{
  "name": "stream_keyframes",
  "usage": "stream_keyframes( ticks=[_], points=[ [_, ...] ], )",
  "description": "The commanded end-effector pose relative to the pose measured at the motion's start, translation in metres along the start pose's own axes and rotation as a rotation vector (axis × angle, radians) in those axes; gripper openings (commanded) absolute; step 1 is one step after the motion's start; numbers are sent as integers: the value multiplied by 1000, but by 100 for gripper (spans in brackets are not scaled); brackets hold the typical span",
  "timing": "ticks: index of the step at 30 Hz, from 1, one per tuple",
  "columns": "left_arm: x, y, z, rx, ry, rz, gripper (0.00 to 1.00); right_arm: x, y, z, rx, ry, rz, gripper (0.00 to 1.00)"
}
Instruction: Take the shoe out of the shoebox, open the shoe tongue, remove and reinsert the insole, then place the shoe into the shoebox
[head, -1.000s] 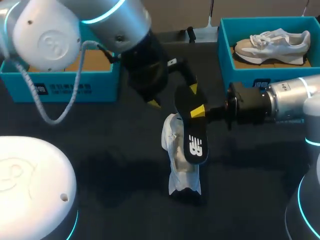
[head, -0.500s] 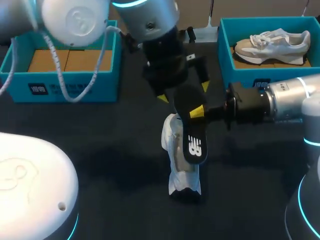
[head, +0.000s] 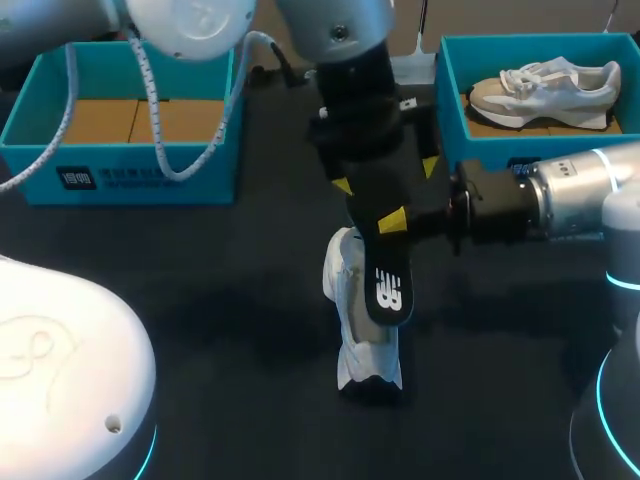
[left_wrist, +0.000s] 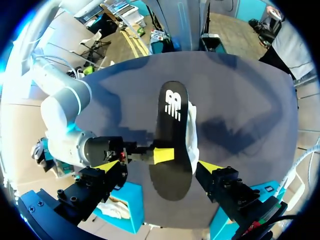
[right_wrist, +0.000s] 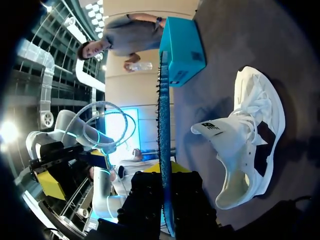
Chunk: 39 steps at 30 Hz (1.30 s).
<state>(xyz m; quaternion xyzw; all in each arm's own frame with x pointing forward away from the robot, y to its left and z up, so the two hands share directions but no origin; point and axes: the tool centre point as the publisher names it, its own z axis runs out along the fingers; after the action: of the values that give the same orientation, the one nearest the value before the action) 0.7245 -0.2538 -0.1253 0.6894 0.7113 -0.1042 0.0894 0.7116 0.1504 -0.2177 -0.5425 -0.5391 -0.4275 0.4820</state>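
- Right end effector (head: 396, 220) is clamped on the insole (head: 388, 285) near its upper end. The insole hangs slanted, its lower end over the shoe (head: 352, 345).
- Left end effector (head: 386, 176) hovers just above, fingers spread wide either side of the insole and gripping nothing.
- The shoe sits unheld on the bench (head: 200, 300), outside the empty box (head: 120, 178).
- Risk: nothing pins the shoe, so pushing the insole in could shove or tip it instead of seating the insole.
- Risk: the end effectors are crowded — if the left one closes, it could knock the insole askew or strike the right fingers.
- Risk: held by one end only, the insole could buckle at the shoe's opening.
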Motion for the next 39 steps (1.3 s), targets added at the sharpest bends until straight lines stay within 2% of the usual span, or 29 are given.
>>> stream_keyframes(
  ticks=[1,3,5,9,10,11,14,17,19,23,30,33,39],
  points=[
    [-4,3,4,13,23,5,100,1,-1,0,-7,1,-5,0],
    [-3,2,5,9,20,25,100,0,-1,-1,-6,5,-2,0],
    [-2,2,2,28,-52,26,100,-1,-1,-2,-1,5,0,0],
    [3,4,-5,-37,-177,65,100,-1,0,-5,1,2,7,0],
    [5,4,-7,-17,-194,48,100,-1,0,-5,2,2,9,0],
    [7,4,-6,-26,-182,68,100,-1,0,-6,3,2,10,0],
    [13,3,-8,-30,-247,73,100,0,2,-8,4,1,13,0],
    [19,4,-11,-18,-341,82,100,1,3,-10,3,-1,16,0],
    [23,5,-16,17,-427,66,100,2,3,-11,1,-2,20,0],
    [29,3,-19,2,-529,75,100,4,0,-15,-15,5,25,0],
    [39,-2,-22,18,-720,68,100,7,-4,-18,-31,25,20,0],
    [43,-5,-24,-20,-793,83,100,8,-7,-18,-31,29,21,0],
    [49,-8,-28,-36,-900,84,100,11,-9,-17,-26,32,24,0]
  ],
)
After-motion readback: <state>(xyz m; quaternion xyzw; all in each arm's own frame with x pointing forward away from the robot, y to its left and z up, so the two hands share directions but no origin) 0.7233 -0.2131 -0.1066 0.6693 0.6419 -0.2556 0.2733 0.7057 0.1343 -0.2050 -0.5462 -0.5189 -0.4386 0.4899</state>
